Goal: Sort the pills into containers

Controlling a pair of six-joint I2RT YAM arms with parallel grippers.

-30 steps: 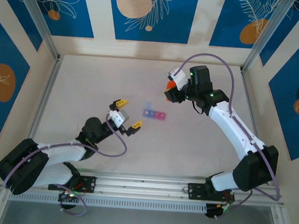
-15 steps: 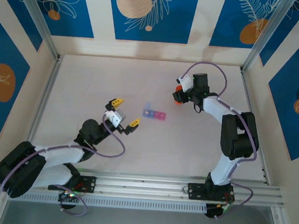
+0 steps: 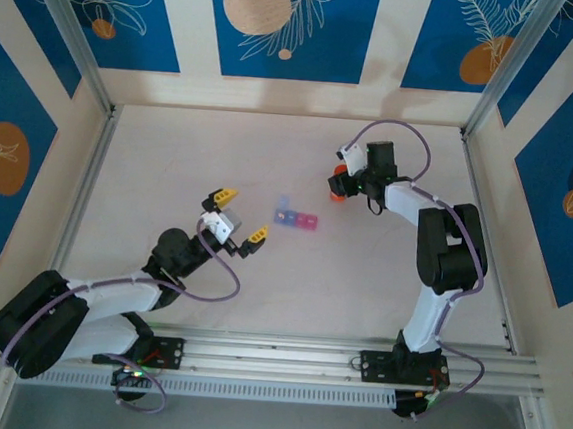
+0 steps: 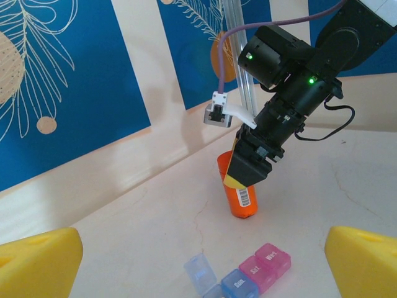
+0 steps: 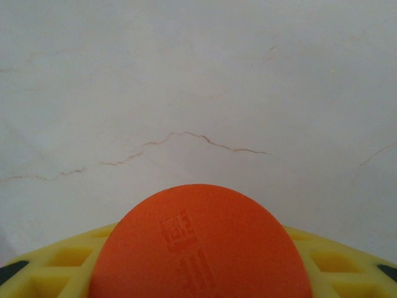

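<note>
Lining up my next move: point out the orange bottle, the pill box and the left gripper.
orange bottle (image 4: 237, 205), left wrist view, lower body.
pill box (image 3: 296, 218), top view, middle of the strip.
left gripper (image 3: 242, 217), top view, between its open fingertips.

This looks like a robotics lab test cell: a pale worktop is boxed in by panel walls printed with blue leaf patterns and framed by aluminium posts. A left arm and a right arm, both trailing purple cables, are bolted to a slotted aluminium rail along the near edge.
</note>
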